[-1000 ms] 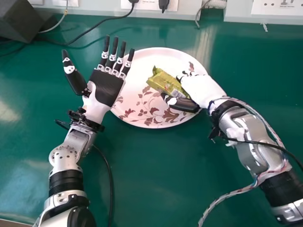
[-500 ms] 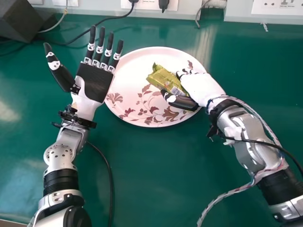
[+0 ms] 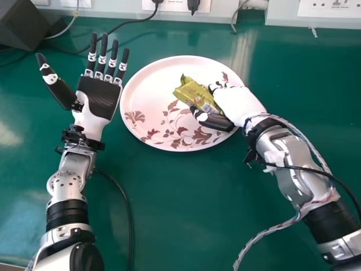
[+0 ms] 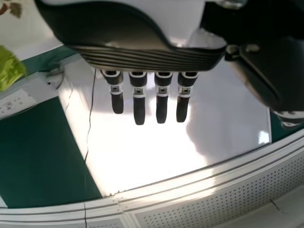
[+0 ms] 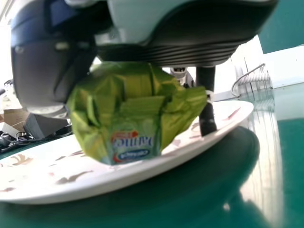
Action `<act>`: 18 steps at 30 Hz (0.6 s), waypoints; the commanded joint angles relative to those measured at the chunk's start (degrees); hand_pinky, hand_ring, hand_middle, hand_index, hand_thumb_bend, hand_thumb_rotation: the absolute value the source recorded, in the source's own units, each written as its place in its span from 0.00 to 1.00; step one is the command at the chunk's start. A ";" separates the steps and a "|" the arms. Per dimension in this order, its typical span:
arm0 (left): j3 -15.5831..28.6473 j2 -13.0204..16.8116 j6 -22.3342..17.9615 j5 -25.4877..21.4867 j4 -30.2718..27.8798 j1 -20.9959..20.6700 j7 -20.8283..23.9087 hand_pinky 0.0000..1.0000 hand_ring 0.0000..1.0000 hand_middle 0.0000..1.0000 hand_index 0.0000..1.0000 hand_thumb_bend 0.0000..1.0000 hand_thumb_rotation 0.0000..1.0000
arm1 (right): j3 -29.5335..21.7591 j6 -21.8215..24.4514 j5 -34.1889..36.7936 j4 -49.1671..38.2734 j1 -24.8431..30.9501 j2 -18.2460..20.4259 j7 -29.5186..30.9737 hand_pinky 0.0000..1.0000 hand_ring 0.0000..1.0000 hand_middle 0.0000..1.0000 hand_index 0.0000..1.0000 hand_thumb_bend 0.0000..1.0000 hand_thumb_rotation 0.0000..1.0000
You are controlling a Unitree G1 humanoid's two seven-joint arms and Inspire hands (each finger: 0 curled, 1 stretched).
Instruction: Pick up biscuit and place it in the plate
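Change: I am drawing the left hand (image 3: 97,97) away from the plate (image 3: 144,82), toward 9 o'clock; across the last 1.0 s it is going from overlapping the rim to standing just outside it. Its fingers are pointing to about 12 o'clock, straight and spread, and are holding nothing. The right hand (image 3: 240,106) is keeping nearly the same position, coming in from the plate's 3 o'clock side and pinching the biscuit packet (image 3: 193,92) between thumb and curled fingers.

Meaning: I am judging that the left hand is just clearing the area, while the placing is resting with the right. The packet is already sitting within the plate's outline, slightly toward 1 o'clock from centre, so only lowering, if any, and release seem to be remaining. Whether its underside is touching the plate, I am not able to tell.

Orientation: the long axis is running from about 10 o'clock to 4 o'clock. The crimped free end is pointing toward 10 to 11 o'clock; the barcode end is facing the right hand, toward 4 o'clock.
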 commanded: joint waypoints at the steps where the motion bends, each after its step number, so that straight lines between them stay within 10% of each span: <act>1: 0.52 0.78 -0.54 0.00 0.81 -0.52 0.36 0.94 0.89 0.92 0.90 1.00 0.64 | 1.09 -0.22 0.47 0.93 0.13 0.62 0.13 0.71 0.87 1.00 1.00 0.13 0.88; 13: 0.58 1.78 -4.02 2.07 6.01 -2.50 -0.44 0.95 0.91 0.94 0.93 1.00 0.83 | 1.30 -0.58 1.59 0.84 -0.57 0.22 1.59 0.75 0.94 1.00 1.00 0.18 0.98; 18: 0.41 2.06 -6.48 3.96 9.34 -3.69 -2.11 0.97 0.92 0.97 0.96 1.00 0.92 | 0.93 -0.11 1.54 -1.30 -0.10 0.03 1.73 0.81 0.99 1.00 1.00 0.44 1.00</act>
